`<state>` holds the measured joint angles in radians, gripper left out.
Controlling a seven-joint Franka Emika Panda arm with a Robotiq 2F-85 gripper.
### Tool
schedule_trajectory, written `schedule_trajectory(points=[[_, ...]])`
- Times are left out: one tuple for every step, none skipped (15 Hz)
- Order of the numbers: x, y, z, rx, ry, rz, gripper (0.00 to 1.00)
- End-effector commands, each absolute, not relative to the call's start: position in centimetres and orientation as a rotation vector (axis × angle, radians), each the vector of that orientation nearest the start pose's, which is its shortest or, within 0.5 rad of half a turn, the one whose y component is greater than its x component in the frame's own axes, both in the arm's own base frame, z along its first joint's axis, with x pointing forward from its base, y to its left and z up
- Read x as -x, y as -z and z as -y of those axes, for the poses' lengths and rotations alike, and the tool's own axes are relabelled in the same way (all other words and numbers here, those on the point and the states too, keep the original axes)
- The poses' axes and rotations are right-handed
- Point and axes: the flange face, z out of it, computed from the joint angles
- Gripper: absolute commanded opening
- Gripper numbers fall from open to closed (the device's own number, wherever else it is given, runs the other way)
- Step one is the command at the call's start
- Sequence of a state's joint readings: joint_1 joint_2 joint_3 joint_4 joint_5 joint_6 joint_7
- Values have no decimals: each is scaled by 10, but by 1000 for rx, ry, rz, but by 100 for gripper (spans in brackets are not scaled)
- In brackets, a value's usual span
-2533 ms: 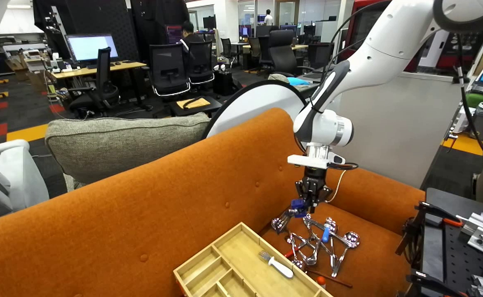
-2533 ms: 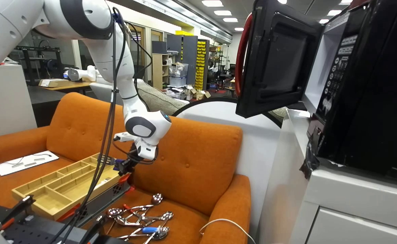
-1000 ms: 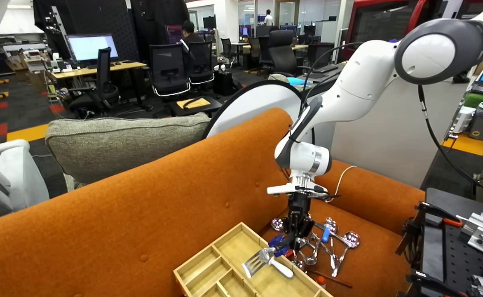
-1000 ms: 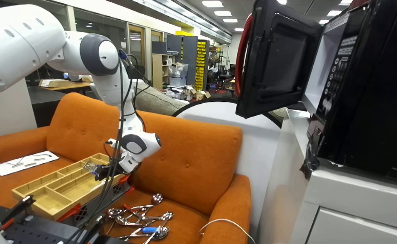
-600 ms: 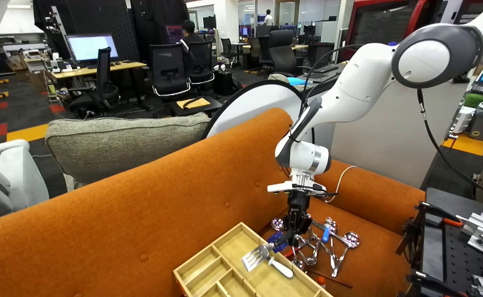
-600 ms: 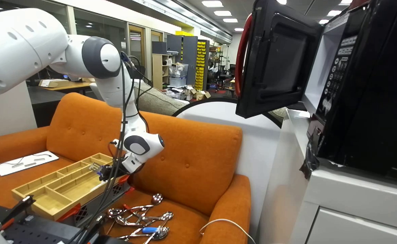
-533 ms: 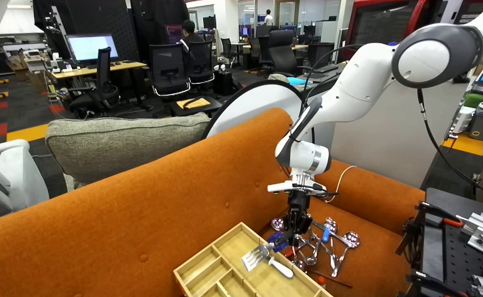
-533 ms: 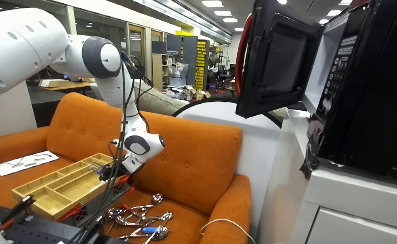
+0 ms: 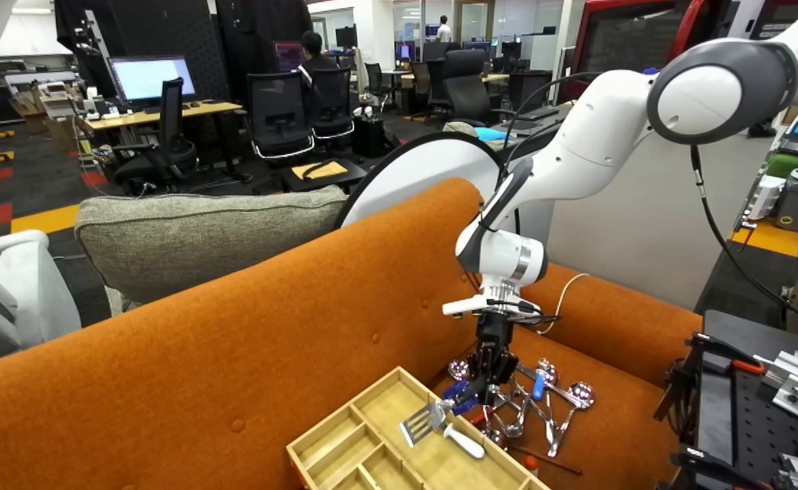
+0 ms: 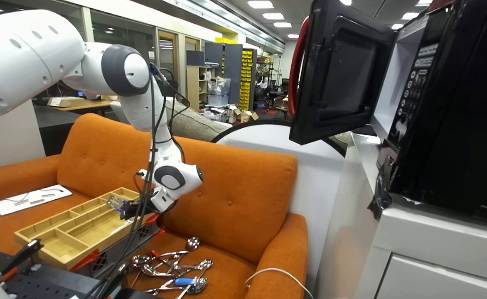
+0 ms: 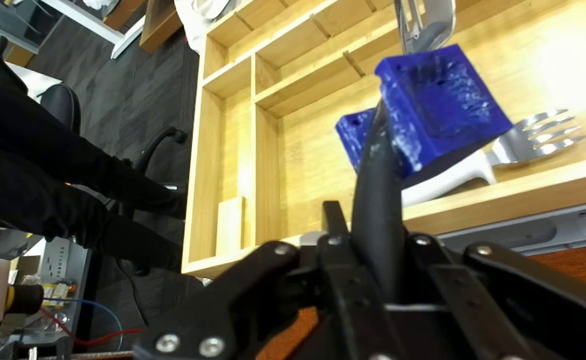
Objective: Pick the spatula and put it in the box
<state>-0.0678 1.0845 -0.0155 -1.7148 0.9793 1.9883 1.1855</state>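
Note:
The spatula has a slotted metal head (image 9: 418, 425), a black handle (image 11: 378, 190) and a blue block (image 11: 443, 102) around the handle. My gripper (image 9: 486, 396) is shut on the handle, also in the wrist view (image 11: 368, 225). The head hangs over the long compartment of the pale wooden box (image 9: 387, 403), pointing down and away from the gripper. The spatula head also shows over the box (image 10: 96, 232) in an exterior view (image 10: 115, 203). A white-handled fork (image 9: 466, 442) lies in that compartment below the spatula; it also shows in the wrist view (image 11: 528, 140).
Several shiny metal scoops (image 10: 173, 265) lie on the orange sofa (image 10: 243, 182) beside the box. The sofa back rises behind the arm. A black table with clamps (image 9: 739, 408) stands at the side. A microwave door (image 10: 343, 79) hangs open.
Since 2.5 seconds ago, my gripper has moved down and towards the box, carrying the spatula over it. In the last half second it barely moves; the spatula head has turned slightly.

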Motion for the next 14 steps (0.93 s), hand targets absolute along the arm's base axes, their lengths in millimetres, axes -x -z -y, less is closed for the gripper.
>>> schedule_trajectory(points=[[-538, 52, -3, 1350, -1400, -2201, 5], [-538, 53, -3, 1364, -1393, -2203, 5], [-537, 54, -4, 1363, -1402, -2198, 5], [-535, 53, -7, 1310, -1481, -2161, 5], [-533, 53, -9, 1313, -1499, -2149, 5], [-533, 51, -11, 1286, -1544, -2119, 5], [-533, 49, -11, 1265, -1560, -2105, 5], [-533, 47, -11, 1232, -1581, -2092, 5], [-534, 45, -10, 1188, -1596, -2086, 5], [-535, 44, -7, 1141, -1615, -2074, 5], [-535, 44, -4, 1111, -1612, -2069, 5], [-536, 44, -2, 1085, -1609, -2057, 5], [-537, 44, 0, 1079, -1595, -2056, 5], [-538, 44, 2, 1072, -1582, -2057, 5]])
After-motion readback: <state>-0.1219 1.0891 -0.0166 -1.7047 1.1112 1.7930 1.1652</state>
